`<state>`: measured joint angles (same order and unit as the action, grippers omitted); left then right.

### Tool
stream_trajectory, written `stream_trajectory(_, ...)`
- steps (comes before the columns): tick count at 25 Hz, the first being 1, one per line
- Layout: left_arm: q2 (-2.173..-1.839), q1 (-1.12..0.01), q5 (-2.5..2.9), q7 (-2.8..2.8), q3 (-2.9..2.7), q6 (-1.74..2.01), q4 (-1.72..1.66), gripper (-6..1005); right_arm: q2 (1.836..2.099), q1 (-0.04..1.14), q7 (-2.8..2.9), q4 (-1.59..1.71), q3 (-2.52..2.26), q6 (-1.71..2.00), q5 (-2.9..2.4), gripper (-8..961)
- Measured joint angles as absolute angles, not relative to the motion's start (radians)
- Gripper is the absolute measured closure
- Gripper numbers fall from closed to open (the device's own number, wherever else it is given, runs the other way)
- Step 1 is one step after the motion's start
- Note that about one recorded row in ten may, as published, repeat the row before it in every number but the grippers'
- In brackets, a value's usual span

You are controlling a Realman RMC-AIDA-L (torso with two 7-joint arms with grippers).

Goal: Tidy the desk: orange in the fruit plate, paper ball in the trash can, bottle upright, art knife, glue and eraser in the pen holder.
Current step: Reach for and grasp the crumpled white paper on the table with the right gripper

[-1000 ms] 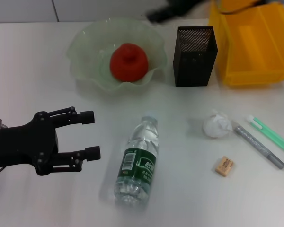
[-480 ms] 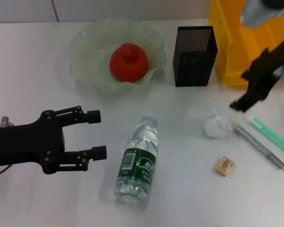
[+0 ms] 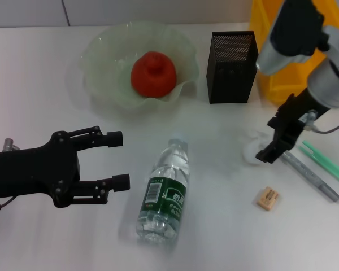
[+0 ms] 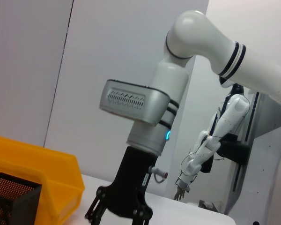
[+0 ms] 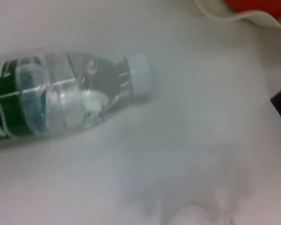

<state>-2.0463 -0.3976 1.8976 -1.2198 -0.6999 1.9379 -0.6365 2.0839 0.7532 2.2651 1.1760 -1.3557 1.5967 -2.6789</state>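
Note:
The orange (image 3: 153, 72) sits in the pale-green fruit plate (image 3: 101, 48). The bottle (image 3: 165, 192) lies on its side, cap away from me; it also shows in the right wrist view (image 5: 61, 93). My left gripper (image 3: 118, 160) is open and empty just left of the bottle. My right gripper (image 3: 269, 151) hangs over the paper ball (image 3: 250, 151), fingers spread, as the left wrist view (image 4: 119, 215) shows. The tan eraser (image 3: 268, 198), grey art knife (image 3: 311, 176) and green glue (image 3: 330, 165) lie right of the ball. The pen holder (image 3: 233, 66) stands left of the yellow trash can (image 3: 274, 84).
The right arm's white body (image 3: 296, 28) covers part of the trash can. The pen holder (image 4: 9, 201) and trash can (image 4: 37, 164) stand close together at the back right. Bare table lies between the plate and the bottle.
The right arm came in from the back right and dropped down over the paper ball. The left gripper edged slightly right toward the bottle. The objects have not moved.

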Motion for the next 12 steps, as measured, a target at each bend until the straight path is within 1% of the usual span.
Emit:
stream_trajectory(7, -2.048, -0.4, 1.898, -1.219, -0.702, 1.932, -0.637, 169, 2.083, 0.806, 2.238, 1.004, -1.379, 1.507, -2.655, 151)
stream_trajectory(9, -2.048, -0.4, 1.898, -1.219, -0.702, 1.931, -0.637, 169, 2.083, 0.808, 2.236, 0.999, -1.379, 1.507, -2.655, 154)
stream_trajectory(11, -2.048, -0.4, 1.898, -1.219, -0.702, 1.93, -0.637, 169, 2.083, 0.81, 2.235, 1.0, -1.374, 1.511, -2.655, 357)
stream_trajectory(12, -2.048, -0.398, 1.898, -1.219, -0.703, 1.928, -0.637, 169, 2.083, 0.809, 2.235, 1.006, -1.372, 1.515, -2.655, 365)
